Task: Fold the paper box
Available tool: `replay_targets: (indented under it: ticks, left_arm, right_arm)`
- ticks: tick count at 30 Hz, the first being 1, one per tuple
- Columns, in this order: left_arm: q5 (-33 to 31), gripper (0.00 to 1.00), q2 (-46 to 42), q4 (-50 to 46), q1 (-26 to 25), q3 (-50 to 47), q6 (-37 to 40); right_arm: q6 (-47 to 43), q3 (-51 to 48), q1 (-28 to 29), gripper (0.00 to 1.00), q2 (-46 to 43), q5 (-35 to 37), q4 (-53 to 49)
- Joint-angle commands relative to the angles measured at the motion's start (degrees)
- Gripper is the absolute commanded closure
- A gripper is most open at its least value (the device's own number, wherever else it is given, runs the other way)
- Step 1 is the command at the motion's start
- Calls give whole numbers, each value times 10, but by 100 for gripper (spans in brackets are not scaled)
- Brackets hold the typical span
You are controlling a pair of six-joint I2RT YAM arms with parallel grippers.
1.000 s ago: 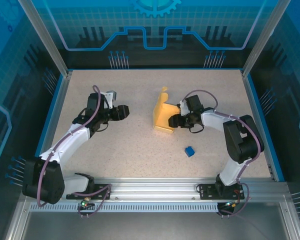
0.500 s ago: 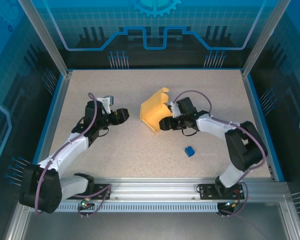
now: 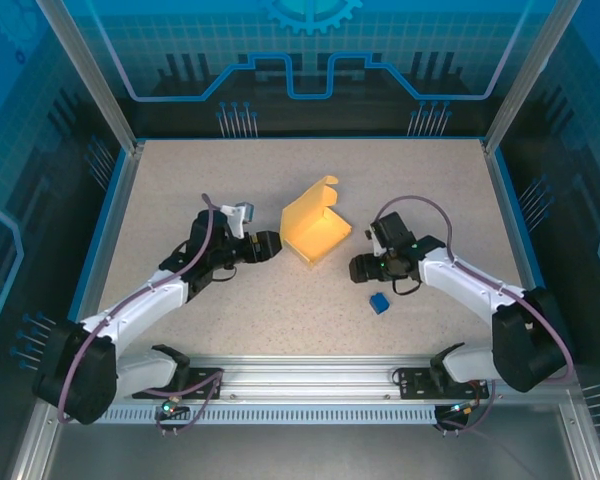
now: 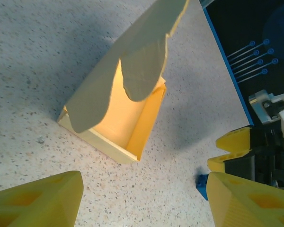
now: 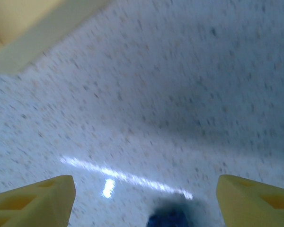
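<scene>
At the left gripper [image 3: 270, 246]: spread wide, nothing between, paper box [image 3: 315, 228] just ahead, lid raised, untouched. At the right gripper [image 3: 358, 268]: likewise wide and empty, paper box ahead-left, blue cube [image 3: 379, 303] close below.

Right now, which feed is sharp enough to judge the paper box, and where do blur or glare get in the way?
Top external: sharp, evenly lit, the paper box clear. Left wrist: box crisp, its lid shadowing the table. Right wrist: smeared by blur, a glare streak across the table, the blue cube a dark smudge.
</scene>
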Motion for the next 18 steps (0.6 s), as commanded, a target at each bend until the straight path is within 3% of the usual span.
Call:
replay_targets:
  ticks: [1,9,18]
  left_arm:
    - [28,29,11,6,-2,-4,9]
    - [36,29,32,12,-2,-3,18]
    - [29,29,31,9,-2,-4,25]
  right_arm:
    - [28,-25,2,19,-24,0,-66]
    - [36,-39,39,17,-6,5,-91]
    - [23,-19,94,25,30,59,-112]
